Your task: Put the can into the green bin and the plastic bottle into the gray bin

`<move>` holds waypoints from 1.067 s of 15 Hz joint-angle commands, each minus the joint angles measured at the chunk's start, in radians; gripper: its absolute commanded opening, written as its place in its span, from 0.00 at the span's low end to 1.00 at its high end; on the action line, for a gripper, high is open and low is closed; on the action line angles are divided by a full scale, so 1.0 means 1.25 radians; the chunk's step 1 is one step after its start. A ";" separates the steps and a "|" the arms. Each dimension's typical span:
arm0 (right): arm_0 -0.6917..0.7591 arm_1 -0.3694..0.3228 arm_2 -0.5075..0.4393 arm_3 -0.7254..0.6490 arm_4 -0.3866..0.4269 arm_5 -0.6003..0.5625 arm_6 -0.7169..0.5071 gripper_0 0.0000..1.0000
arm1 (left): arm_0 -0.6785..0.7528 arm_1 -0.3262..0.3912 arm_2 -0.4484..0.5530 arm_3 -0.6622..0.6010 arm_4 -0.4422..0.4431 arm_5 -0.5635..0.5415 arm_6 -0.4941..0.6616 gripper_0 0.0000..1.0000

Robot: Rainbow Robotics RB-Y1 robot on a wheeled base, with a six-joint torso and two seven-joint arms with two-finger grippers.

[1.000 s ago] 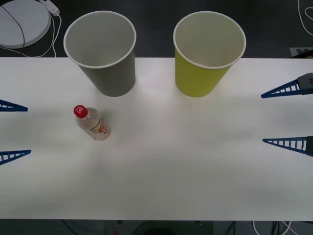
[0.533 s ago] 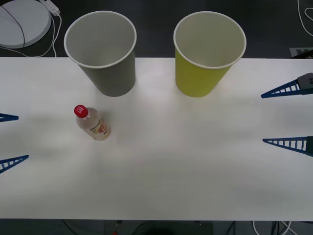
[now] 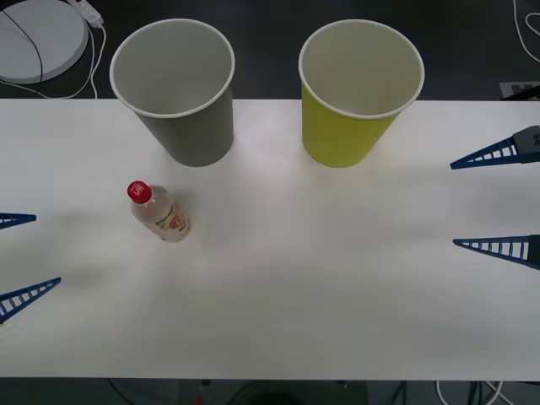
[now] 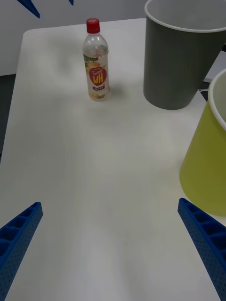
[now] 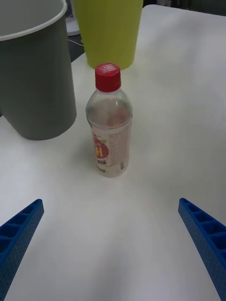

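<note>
Standing upright near gray bin [image 3: 181, 93]: plastic bottle [image 3: 160, 213]; left tool [image 3: 18, 257], right tool [image 3: 498, 199] released.

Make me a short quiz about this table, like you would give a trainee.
1. True or false: the plastic bottle stands upright on the table.
2. Which bin is nearer the bottle: A) gray bin B) green bin?
3. Fill in: both the left gripper and the right gripper have their fingers ____.

Key: 1 true; 2 A; 3 open.
</note>
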 commanded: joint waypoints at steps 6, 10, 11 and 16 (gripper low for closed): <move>0.000 0.000 0.000 0.000 0.000 0.000 0.000 1.00 | -0.051 -0.076 -0.095 0.000 -0.037 0.098 -0.029 1.00; 0.000 0.000 0.000 0.000 0.000 0.000 0.000 1.00 | -0.083 -0.127 -0.117 0.001 -0.079 0.133 -0.025 1.00; 0.000 0.000 0.000 0.000 0.000 0.000 0.000 1.00 | -0.093 -0.134 -0.134 0.001 -0.079 0.148 -0.028 1.00; 0.000 0.000 0.000 0.000 0.000 0.000 0.000 1.00 | -0.141 -0.163 -0.205 0.001 -0.079 0.218 -0.028 1.00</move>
